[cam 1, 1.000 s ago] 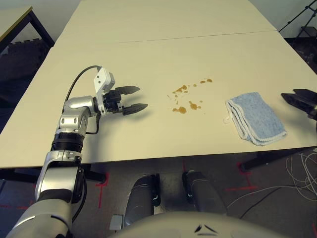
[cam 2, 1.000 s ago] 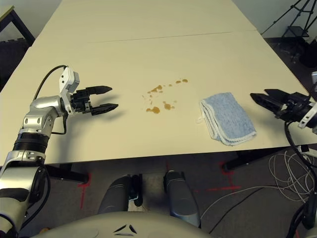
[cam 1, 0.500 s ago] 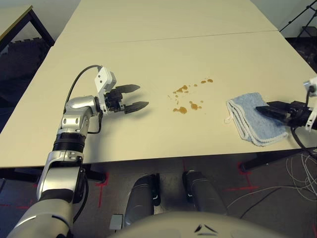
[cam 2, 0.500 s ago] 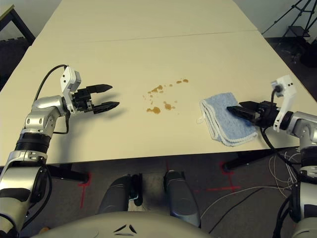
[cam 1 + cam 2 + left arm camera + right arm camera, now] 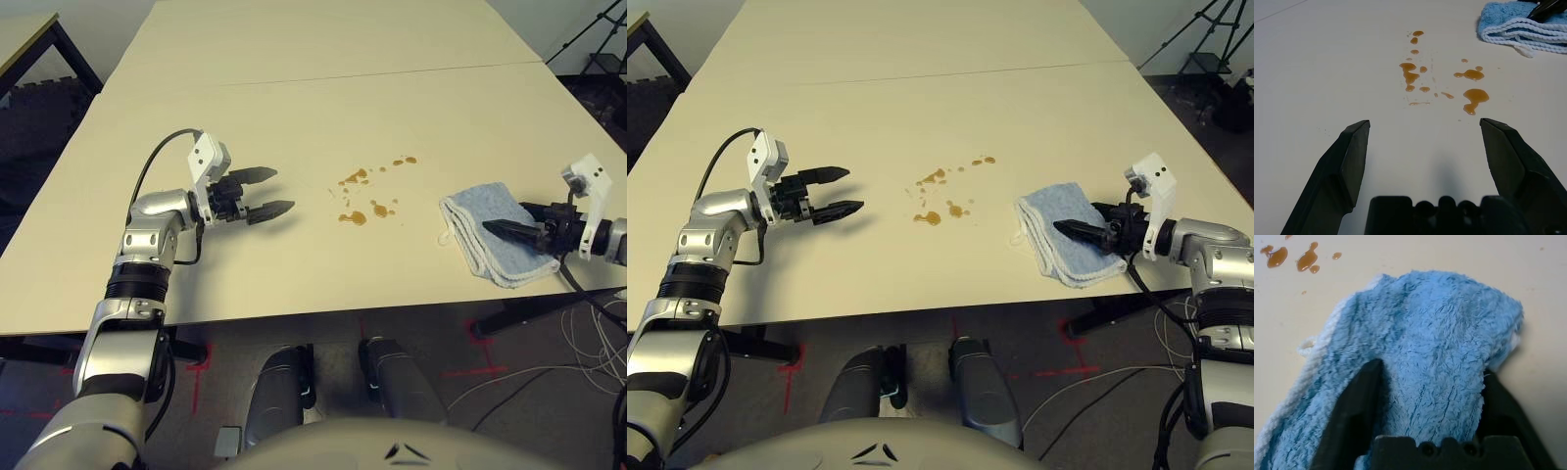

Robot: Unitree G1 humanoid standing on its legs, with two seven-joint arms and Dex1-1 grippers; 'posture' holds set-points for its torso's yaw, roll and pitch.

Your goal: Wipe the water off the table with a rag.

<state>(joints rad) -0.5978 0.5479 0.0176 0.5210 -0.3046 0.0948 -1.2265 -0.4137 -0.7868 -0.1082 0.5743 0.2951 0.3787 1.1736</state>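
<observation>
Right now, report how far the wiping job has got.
Done: nothing wiped; the water sits in amber drops on the table. In hand: the right tool is at the rag, open fingers straddling a fold in the right wrist view, not closed. The left tool hovers open beside the spill. Left: grip, carry over, wipe.

Fluffy light-blue terry-cloth rag (image 5: 1420,357); smooth matt pale beige table (image 5: 323,98); glossy amber-brown liquid droplets (image 5: 1469,93).
</observation>
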